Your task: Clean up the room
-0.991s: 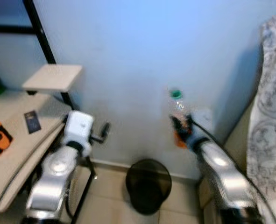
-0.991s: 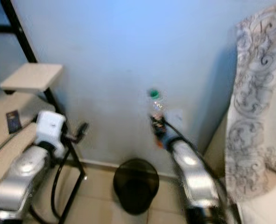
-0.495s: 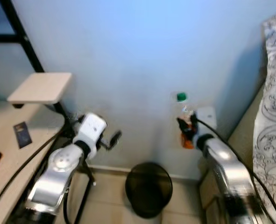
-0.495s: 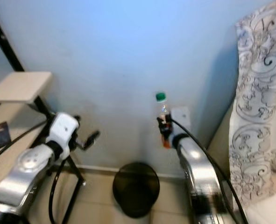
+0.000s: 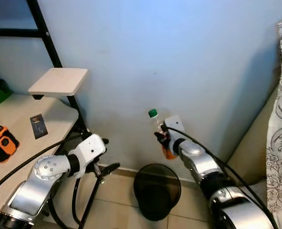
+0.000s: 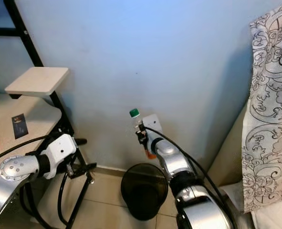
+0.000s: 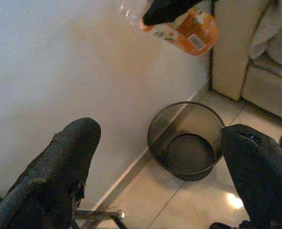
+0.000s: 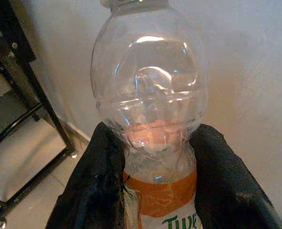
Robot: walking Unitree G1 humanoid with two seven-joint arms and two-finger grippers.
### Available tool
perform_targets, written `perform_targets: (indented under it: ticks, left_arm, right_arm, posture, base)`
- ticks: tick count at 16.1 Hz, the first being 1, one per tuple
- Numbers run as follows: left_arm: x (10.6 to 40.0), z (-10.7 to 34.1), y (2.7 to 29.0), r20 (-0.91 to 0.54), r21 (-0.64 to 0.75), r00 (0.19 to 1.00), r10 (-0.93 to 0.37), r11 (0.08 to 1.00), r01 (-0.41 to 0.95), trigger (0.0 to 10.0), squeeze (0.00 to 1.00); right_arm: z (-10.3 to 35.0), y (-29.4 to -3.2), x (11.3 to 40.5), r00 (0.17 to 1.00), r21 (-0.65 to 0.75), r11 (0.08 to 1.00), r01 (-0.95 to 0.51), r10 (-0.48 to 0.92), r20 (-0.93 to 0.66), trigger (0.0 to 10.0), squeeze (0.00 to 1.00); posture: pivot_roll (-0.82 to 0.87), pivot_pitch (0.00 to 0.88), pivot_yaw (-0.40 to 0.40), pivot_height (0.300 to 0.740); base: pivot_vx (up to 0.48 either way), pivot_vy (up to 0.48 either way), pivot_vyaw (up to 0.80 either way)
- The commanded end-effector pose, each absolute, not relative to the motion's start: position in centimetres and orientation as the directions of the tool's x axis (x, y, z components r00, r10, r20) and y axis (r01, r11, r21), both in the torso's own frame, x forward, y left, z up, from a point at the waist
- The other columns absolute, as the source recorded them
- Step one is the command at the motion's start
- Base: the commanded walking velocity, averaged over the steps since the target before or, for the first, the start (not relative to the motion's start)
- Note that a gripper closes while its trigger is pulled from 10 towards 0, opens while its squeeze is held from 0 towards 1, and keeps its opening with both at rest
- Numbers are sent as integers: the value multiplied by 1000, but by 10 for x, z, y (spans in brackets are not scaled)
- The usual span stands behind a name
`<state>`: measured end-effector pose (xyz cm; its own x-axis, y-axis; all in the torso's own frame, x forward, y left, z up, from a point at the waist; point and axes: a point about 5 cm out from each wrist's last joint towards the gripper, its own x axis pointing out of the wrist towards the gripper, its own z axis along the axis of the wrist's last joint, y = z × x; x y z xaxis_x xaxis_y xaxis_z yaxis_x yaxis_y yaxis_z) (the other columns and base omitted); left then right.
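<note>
My right gripper [image 5: 161,139] is shut on a clear plastic bottle [image 5: 159,132] with a green cap and an orange label, holding it upright by its middle close to the blue wall. The bottle [image 8: 150,105] sits squeezed between the two black fingers [image 8: 90,191] in the right wrist view. A round black mesh bin [image 5: 157,191] stands on the tiled floor below the bottle. My left gripper [image 5: 105,171] hangs open, low beside the desk leg. In the left wrist view its fingers [image 7: 59,167] frame the bin [image 7: 188,138], with the bottle [image 7: 179,24] above.
A pale desk [image 5: 16,143] on a black frame [image 5: 47,36] stands at the left, carrying an orange and black device [image 5: 0,143], a small card [image 5: 38,126] and a raised shelf [image 5: 58,81]. A patterned cloth [image 5: 281,129] hangs at the right over a beige sofa [image 5: 255,143].
The view has turned and steadied. My right arm has brought the bottle leftward, nearer over the bin. My left arm has dropped lower, its gripper now pointing to the right.
</note>
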<state>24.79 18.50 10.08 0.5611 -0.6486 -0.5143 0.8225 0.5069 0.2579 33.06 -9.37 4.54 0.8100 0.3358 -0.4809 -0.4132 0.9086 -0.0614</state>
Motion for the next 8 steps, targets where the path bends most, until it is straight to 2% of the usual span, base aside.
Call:
perform_targets:
  ticks: [1, 4, 5, 6, 7, 8]
  left_arm:
    - [247, 106, 187, -523, 262, 543, -657, 482, 836, 10000, 0]
    - [246, 106, 189, -531, 257, 529, -662, 469, 845, 10000, 0]
    - [247, 106, 189, -534, 256, 523, -665, 462, 849, 10000, 0]
    - [247, 106, 189, -535, 254, 519, -667, 459, 851, 10000, 0]
    - [247, 106, 189, -535, 252, 516, -669, 457, 853, 10000, 0]
    - [247, 106, 188, -536, 250, 514, -670, 455, 854, 10000, 0]
  right_arm:
    - [50, -91, 336, 824, -96, 909, -405, 318, -469, 10000, 0]
    - [49, -90, 339, 832, -111, 916, -385, 292, -472, 10000, 0]
    - [49, -88, 340, 831, -104, 916, -387, 298, -469, 10000, 286]
    - [49, -88, 340, 833, -113, 916, -384, 292, -469, 10000, 945]
    - [48, -88, 340, 834, -123, 915, -384, 287, -471, 10000, 1000]
    - [48, -88, 340, 833, -124, 914, -385, 287, -472, 10000, 1000]
  posture:
    - [77, 0, 59, 740]
    - [79, 0, 59, 740]
    - [76, 0, 62, 740]
    - [73, 0, 65, 740]
    - [71, 0, 68, 740]
    - [71, 0, 68, 740]
  base:
    - [0, 0, 0]
    - [0, 0, 0]
    - [0, 0, 0]
    - [0, 0, 0]
    - [0, 0, 0]
    - [0, 0, 0]
